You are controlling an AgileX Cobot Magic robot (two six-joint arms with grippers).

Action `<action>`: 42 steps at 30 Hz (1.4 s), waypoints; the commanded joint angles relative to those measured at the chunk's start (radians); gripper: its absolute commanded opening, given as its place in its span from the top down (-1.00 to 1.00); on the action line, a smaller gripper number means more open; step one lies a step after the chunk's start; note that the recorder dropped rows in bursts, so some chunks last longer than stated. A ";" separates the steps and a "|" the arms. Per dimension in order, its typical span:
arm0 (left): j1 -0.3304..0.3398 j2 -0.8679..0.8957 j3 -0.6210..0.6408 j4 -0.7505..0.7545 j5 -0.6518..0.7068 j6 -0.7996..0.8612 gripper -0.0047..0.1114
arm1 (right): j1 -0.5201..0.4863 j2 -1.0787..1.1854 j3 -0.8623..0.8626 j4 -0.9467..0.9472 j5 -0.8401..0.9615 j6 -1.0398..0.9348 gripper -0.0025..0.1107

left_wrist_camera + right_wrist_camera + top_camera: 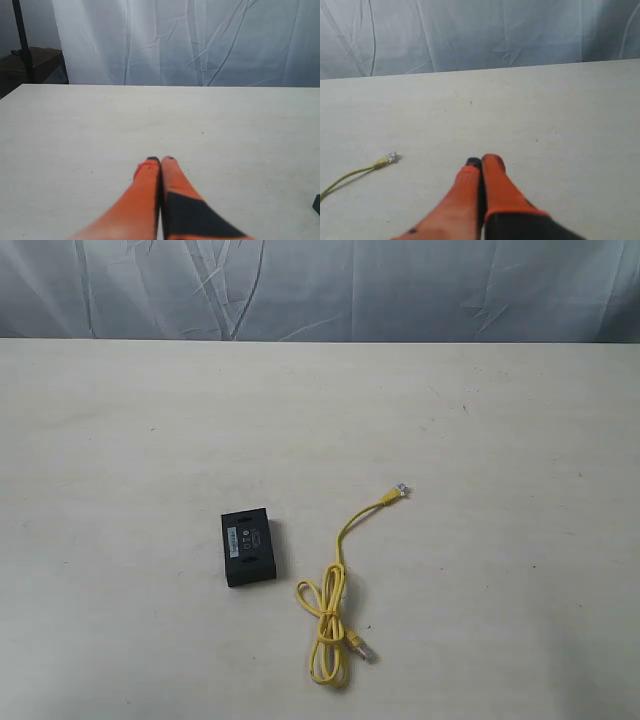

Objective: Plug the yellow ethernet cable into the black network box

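The black network box (249,545) lies flat on the pale table, left of centre in the exterior view; its corner (317,204) just shows in the left wrist view. Right of it lies the yellow ethernet cable (335,585), looped near the front, one clear plug (400,489) pointing to the back right and the other (362,646) at the front. That far plug (391,157) also shows in the right wrist view. My left gripper (160,160) is shut and empty above bare table. My right gripper (482,161) is shut and empty, away from the plug. Neither arm appears in the exterior view.
The table (480,420) is a wide pale surface with a crumpled grey-white curtain (320,285) behind its far edge. A dark stand (22,45) is beyond the table's corner in the left wrist view.
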 commanded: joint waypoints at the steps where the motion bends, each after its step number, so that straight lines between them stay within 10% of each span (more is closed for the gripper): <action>1: 0.003 -0.005 0.004 -0.006 -0.001 0.000 0.92 | -0.004 -0.006 0.001 -0.004 -0.140 -0.005 0.97; 19: 0.003 -0.005 0.004 -0.006 -0.001 0.000 0.92 | -0.004 -0.006 0.001 -0.007 -0.536 -0.005 0.97; 32: 0.003 -0.005 0.004 -0.006 -0.001 0.000 0.92 | -0.004 0.447 -0.481 0.046 0.274 0.077 0.97; 42: 0.003 -0.005 0.004 -0.006 -0.001 0.000 0.92 | -0.004 0.843 -0.650 0.051 0.204 0.103 0.97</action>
